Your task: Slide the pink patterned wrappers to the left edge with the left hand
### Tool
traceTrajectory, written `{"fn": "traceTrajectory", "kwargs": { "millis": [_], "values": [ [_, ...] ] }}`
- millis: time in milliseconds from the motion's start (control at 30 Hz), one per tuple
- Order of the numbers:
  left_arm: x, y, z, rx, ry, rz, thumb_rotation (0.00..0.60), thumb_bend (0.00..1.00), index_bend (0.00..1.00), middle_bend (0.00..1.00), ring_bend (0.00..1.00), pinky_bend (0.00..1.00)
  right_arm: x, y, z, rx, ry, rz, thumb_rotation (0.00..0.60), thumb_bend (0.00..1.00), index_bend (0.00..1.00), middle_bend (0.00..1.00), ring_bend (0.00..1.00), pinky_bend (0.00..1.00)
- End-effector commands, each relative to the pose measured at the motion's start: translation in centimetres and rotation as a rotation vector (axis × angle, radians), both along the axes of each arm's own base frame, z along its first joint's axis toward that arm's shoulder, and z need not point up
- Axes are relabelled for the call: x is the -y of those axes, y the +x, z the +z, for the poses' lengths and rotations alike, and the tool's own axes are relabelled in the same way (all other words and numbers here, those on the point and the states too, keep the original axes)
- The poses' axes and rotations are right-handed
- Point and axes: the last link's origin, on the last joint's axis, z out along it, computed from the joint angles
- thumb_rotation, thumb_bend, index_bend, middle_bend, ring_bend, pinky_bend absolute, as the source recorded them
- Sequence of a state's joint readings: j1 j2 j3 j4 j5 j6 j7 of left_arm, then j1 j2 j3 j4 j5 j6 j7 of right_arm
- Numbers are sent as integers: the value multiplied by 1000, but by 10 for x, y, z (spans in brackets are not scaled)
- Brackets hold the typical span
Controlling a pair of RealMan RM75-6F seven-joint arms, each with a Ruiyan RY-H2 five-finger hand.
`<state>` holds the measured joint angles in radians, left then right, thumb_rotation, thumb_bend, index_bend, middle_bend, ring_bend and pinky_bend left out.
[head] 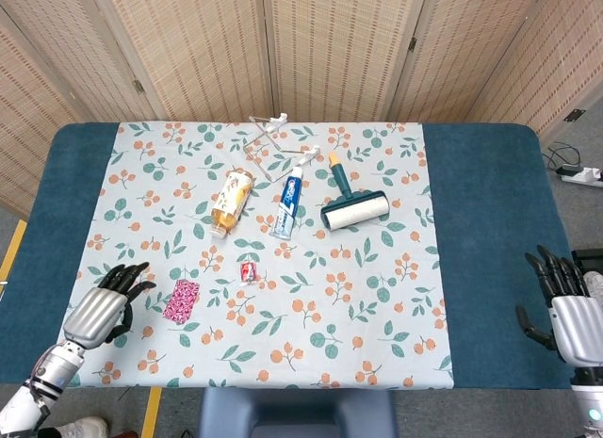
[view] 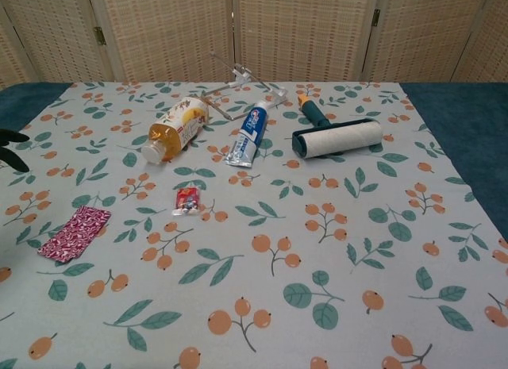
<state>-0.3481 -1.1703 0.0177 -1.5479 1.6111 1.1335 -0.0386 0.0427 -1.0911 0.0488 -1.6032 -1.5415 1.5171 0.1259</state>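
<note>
- The left hand (head: 101,309) hovers low at the table's near left, fingers loosely spread, holding nothing; the wrapper (head: 182,300) lies just beside it, flat on the cloth (head: 377,297).
- To do this well, I'd lay the fingertips flat on the wrapper and drag it left; press too lightly and it may slip free.
- Too much force could bunch the cloth.
- The right hand (head: 565,311) waits at the far right, fingers apart, empty.
- One container shows: a bottle (head: 231,202) on its side, amber inside; what it holds I can't tell.
</note>
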Motion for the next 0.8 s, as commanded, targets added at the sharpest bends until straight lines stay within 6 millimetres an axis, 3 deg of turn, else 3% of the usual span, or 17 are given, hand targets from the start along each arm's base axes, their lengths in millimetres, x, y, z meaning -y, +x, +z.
{"fn": "traceTrajectory", "kwargs": {
  "millis": [33, 100, 333, 800],
  "values": [
    [-2, 5, -8, 10, -31, -4, 500, 1000, 265, 0, 0, 0, 0, 0, 0, 1, -1, -1, 600, 458, 0, 0, 1, 0],
    [-4, 8, -13, 11, -48, -13, 489, 1000, 269, 0, 0, 0, 1, 0, 1, 0, -1, -3, 600, 457, 0, 0, 1, 0],
    [-8, 12, -29, -4, -83, -34, 366, 1000, 297, 0, 0, 0, 1, -1, -1, 1, 2, -8, 600, 457, 0, 0, 0, 0],
    [-15, 11, -62, -116, -88, -52, 361, 1000, 303, 0, 0, 0, 5, -3, -5, 5, 11, -12, 600, 457, 0, 0, 0, 0]
  ]
}}
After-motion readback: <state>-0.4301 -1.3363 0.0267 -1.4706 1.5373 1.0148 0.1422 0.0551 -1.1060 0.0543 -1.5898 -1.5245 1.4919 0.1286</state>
